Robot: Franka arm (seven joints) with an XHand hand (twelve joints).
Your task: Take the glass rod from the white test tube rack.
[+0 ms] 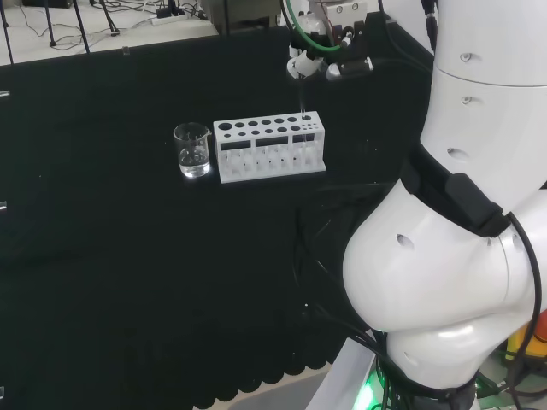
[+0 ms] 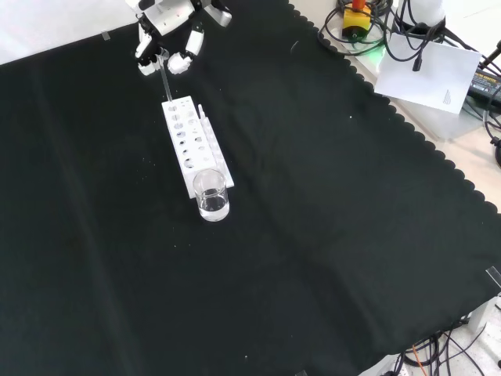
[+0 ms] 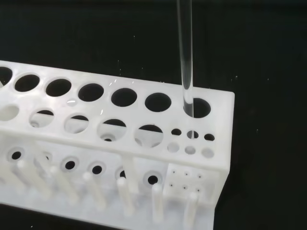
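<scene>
The hand (image 2: 168, 35) is hanging right above the far end of the white rack (image 2: 194, 145). Its fingers (image 2: 190, 48) are curling in around the top of the glass rod (image 2: 165, 78), pinching it so it can go straight up. The rod is standing upright below the hand. Its lower end is sitting in a big hole at the end of the rack (image 3: 120, 139), as the wrist view is showing (image 3: 186, 57). It is probably being held upright so it can slide out of the hole without bumping the sides.

The rack is lying on the bench (image 2: 329, 235) under the hand, stretching away from it. At the end of the rack far from the hand, a small glass cup (image 2: 211, 196) is standing, touching or just beside the rack. It is well away from the rod, so it is not in the way.

The rod looks not yet free of the rack.
</scene>
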